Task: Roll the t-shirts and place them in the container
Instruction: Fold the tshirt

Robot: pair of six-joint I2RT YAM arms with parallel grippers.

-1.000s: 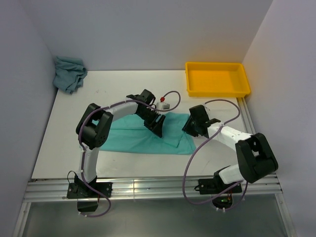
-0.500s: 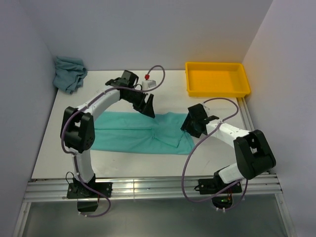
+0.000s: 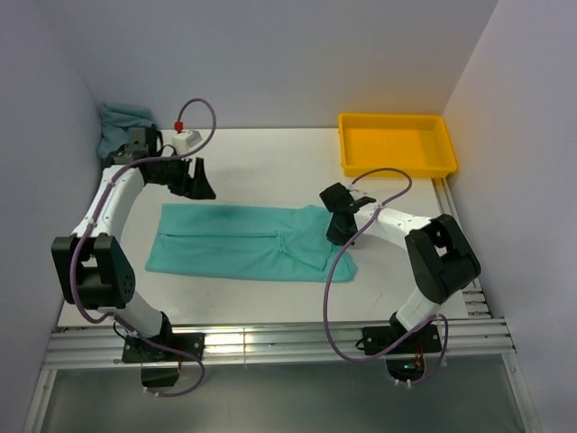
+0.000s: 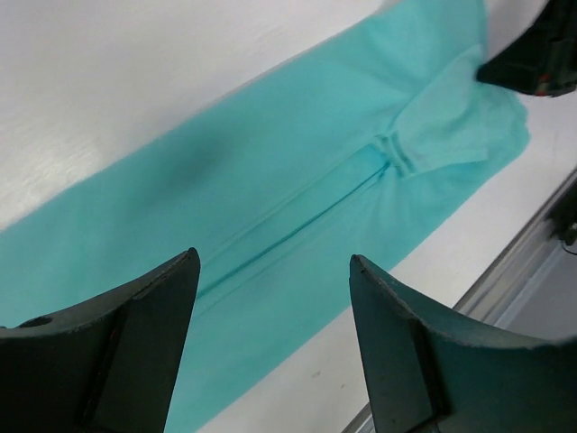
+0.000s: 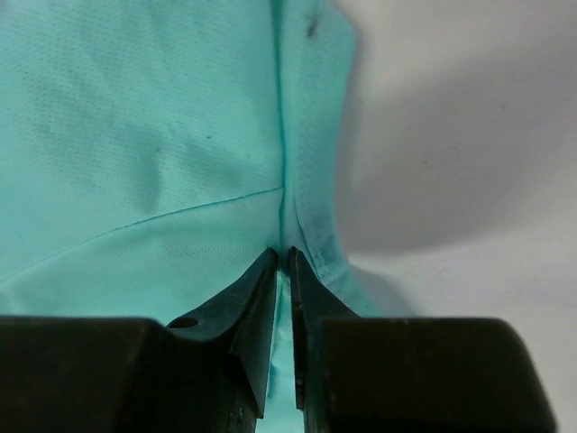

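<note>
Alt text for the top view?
A mint shirt, folded into a long strip, lies flat on a white table. The right tool pinches its right end; the left tool is open near its far left corner. A crumpled grey-teal shirt and a yellow tray sit at the back.

Top cam: high at near edge, looks down over whole table [image 3: 261, 171]. L wrist cam: oblique, mid-range. R wrist: v. close. All share mint t-shirt [image 3: 234, 244].

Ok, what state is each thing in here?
mint t-shirt: folded into a long strip, flat, unrolled
grey-teal t-shirt: crumpled in the far left corner
yellow tray: upright, far right corner
left hand: open, holding nothing
right hand: pinched shut on the mint t-shirt's right end
</note>
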